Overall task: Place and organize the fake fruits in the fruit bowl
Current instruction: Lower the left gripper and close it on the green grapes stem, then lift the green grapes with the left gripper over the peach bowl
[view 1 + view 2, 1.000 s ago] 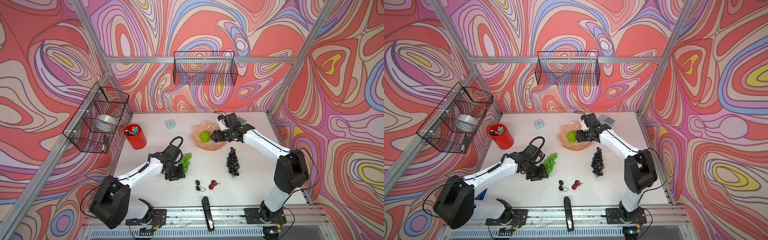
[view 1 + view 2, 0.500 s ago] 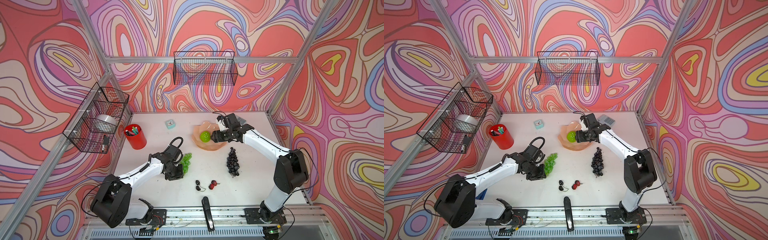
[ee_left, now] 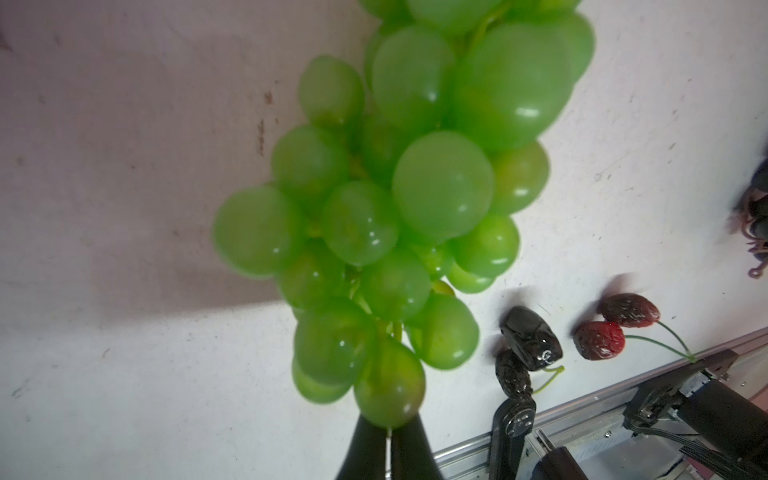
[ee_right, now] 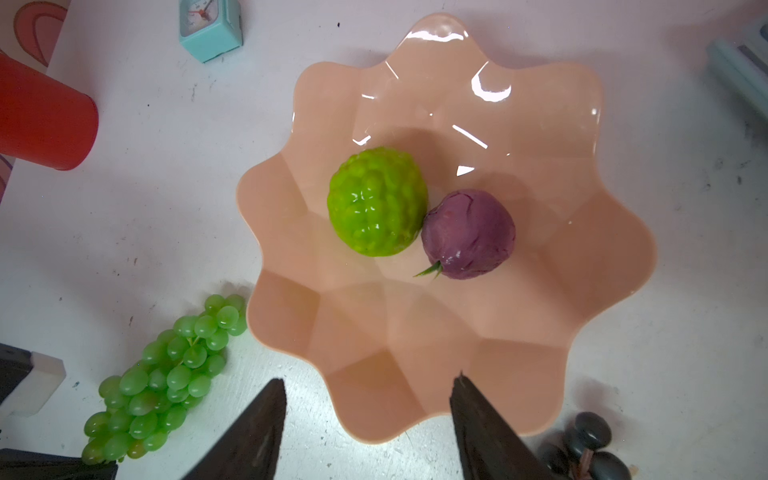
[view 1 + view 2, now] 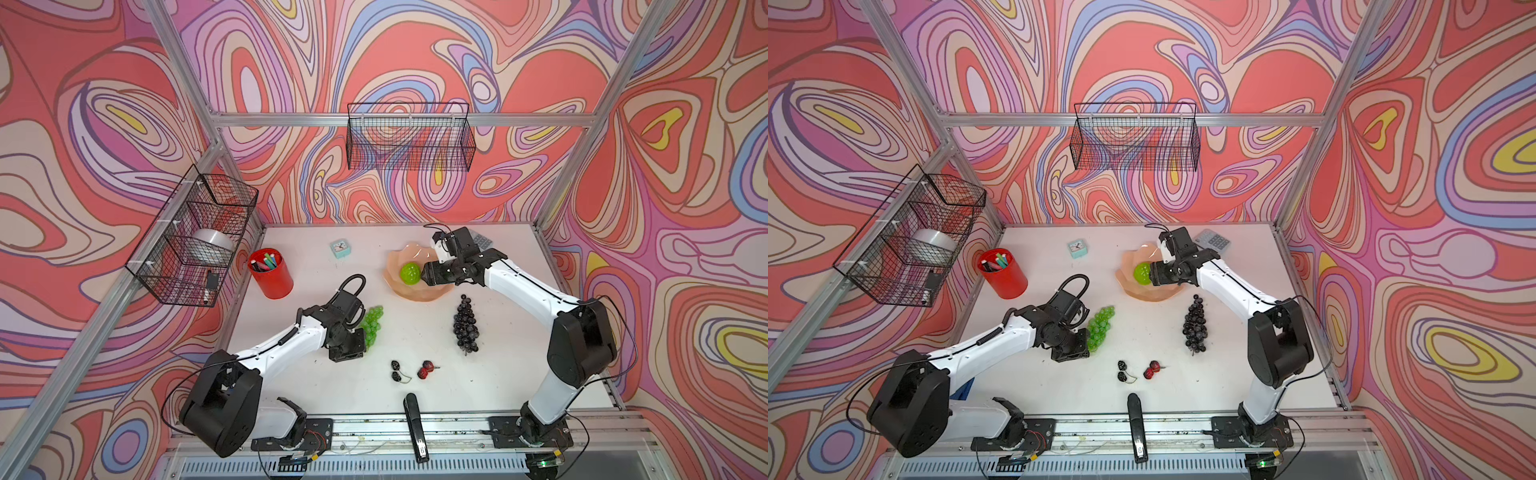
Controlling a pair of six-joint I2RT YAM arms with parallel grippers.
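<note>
The green grape bunch (image 5: pixel 371 324) (image 5: pixel 1099 328) (image 3: pixel 395 208) lies on the white table. My left gripper (image 5: pixel 361 338) (image 3: pixel 390 436) is shut on its near end, the jaws almost together under the last grape. The peach-pink fruit bowl (image 5: pixel 415 296) (image 4: pixel 415 353) holds a ridged lime-green ball (image 5: pixel 410 273) (image 4: pixel 377 201) and a mauve ball (image 4: pixel 468 233) that touch. My right gripper (image 5: pixel 426 274) (image 4: pixel 370 384) hangs open over the bowl with nothing in it. The purple grape bunch (image 5: pixel 465 326), black berries (image 5: pixel 397 370) (image 3: pixel 528 345) and red berries (image 5: pixel 426 370) (image 3: pixel 615 328) lie on the table.
A red cup of markers (image 5: pixel 271 274) and a small teal clock (image 5: pixel 341 248) stand at the back left. A calculator (image 5: pixel 1212 240) lies behind the bowl. A black stapler (image 5: pixel 414 428) sits at the front edge. Wire baskets (image 5: pixel 409 137) (image 5: pixel 191 235) hang on the walls.
My left gripper's jaws have closed on the end of the green grape bunch. The right arm has stayed over the bowl, still open.
</note>
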